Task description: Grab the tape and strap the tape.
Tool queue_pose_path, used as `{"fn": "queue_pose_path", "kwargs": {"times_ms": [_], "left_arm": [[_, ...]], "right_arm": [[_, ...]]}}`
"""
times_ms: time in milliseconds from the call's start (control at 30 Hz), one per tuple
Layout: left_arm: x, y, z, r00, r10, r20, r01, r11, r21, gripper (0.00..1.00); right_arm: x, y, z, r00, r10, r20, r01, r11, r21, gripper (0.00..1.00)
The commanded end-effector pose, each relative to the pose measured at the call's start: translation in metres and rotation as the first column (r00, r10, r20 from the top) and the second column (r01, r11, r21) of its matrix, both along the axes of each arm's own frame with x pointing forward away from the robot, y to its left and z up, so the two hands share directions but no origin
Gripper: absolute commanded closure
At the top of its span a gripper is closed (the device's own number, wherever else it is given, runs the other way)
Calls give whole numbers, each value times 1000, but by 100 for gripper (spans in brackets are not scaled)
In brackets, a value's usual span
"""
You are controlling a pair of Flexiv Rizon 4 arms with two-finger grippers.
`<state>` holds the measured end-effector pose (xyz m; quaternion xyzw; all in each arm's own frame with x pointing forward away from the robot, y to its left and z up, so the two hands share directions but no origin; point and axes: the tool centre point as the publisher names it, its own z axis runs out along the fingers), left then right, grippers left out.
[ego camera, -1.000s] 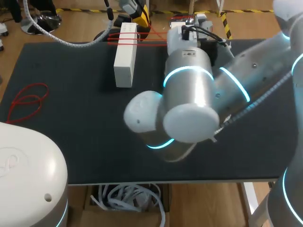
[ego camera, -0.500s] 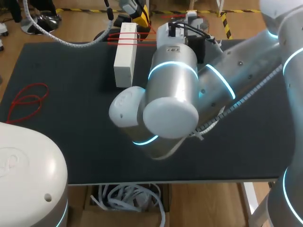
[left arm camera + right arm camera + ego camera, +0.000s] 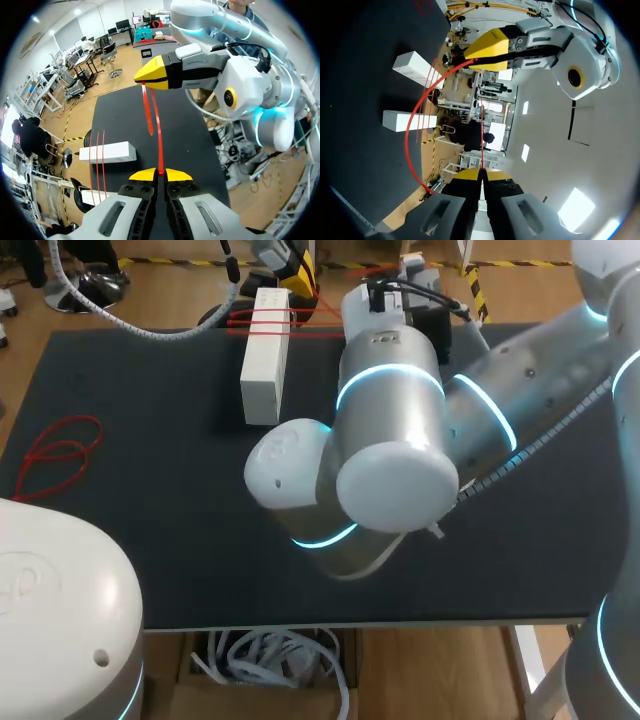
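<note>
Silver right arm point(image 3: 470, 410) shifted rightward, tape point(image 3: 160, 150) clamped

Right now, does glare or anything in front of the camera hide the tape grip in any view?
Head view: the right arm fills the middle and hides its own grip; no glare. Left wrist view: evenly lit, the red tape stands out against the dark table, pinched by the left gripper and the right gripper. Right wrist view: bright ceiling panels, but none wash out the tape.

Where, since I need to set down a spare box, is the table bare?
Bare: between the red loop and the box, and the near-right corner. Crowded: the far edge, where left gripper and right gripper hold the tape.
</note>
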<state>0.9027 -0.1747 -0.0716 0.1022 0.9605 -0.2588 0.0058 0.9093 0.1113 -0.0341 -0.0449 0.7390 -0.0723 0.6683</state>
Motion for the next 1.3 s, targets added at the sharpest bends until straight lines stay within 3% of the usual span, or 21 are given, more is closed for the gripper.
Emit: {"fn": "queue_pose_path", "kwargs": {"times_ms": [33, 433, 1300], "left_arm": [[-1, 0, 1, 1000, 2, 0, -2, 1000, 4, 100], [-1, 0, 1, 1000, 2, 0, -2, 1000, 4, 100], [-1, 0, 1, 1000, 2, 0, -2, 1000, 4, 100]], "right_arm": [[-6, 5, -1, 1000, 13, -4, -13, 1000, 3, 100], [-11, 19, -5, 998, 64, 11, -64, 995, 71, 100], [0, 35, -14, 999, 42, 7, -43, 999, 32, 100]]}}
